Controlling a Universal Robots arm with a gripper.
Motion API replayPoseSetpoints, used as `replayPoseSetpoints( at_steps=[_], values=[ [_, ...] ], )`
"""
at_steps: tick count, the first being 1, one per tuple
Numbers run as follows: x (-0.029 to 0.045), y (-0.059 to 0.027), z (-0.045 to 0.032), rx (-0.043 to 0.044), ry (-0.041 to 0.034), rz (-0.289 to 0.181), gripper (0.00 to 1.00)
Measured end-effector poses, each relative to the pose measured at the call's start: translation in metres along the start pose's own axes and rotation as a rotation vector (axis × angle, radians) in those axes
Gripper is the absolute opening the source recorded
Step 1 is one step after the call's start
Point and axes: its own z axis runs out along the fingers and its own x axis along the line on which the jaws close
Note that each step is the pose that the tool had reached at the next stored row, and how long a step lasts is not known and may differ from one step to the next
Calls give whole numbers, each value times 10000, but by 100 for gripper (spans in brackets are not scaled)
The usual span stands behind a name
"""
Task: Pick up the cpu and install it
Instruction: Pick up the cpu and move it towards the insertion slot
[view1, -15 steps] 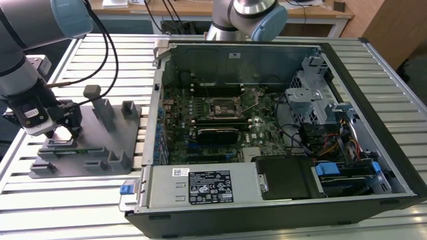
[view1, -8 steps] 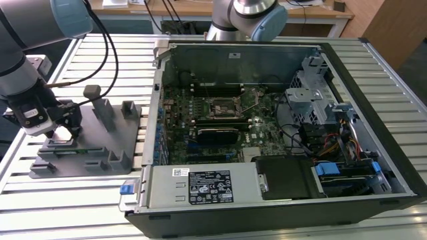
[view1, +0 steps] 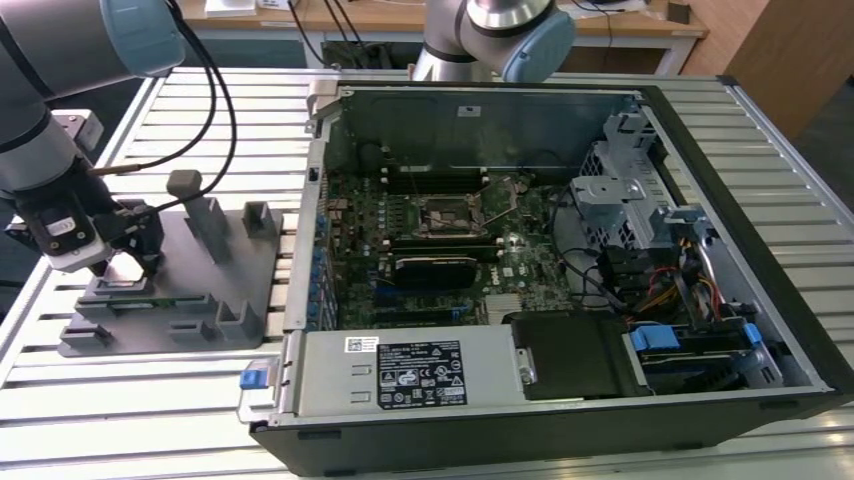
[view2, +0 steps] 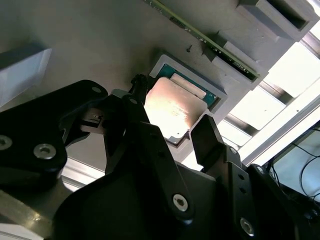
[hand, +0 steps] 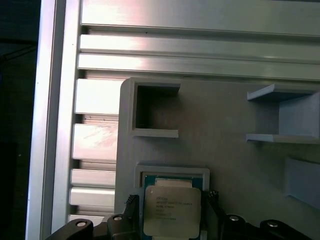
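Tool (view2: 171, 111) part open around cpu (hand: 172, 210): fingers (view2: 207, 136) stand beside two opposite edges, cpu flat and square between them. It seems just proud of pocket in grey fixture tray (hand: 225, 110) directly beneath tool. Motherboard socket (view1: 447, 213) well apart from tool, inside open case (view1: 694, 330).

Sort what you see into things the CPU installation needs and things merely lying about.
Needed:
cpu, at the grey fixture tray pocket
gripper, down at the cpu
CPU socket on the motherboard

Lying about:
thin green circuit board on the tray
power supply
coloured cables
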Motion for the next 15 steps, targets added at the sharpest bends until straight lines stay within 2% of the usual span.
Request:
replayPoseSetpoints(
  at_steps=[3,4,5,15],
  values=[
    [0,0,0,1,1,7,62],
    [0,0,0,1,0,7,55],
    [0,0,-1,0,0,7,54],
    [0,2,-65,0,-1,15,54]
  ],
)
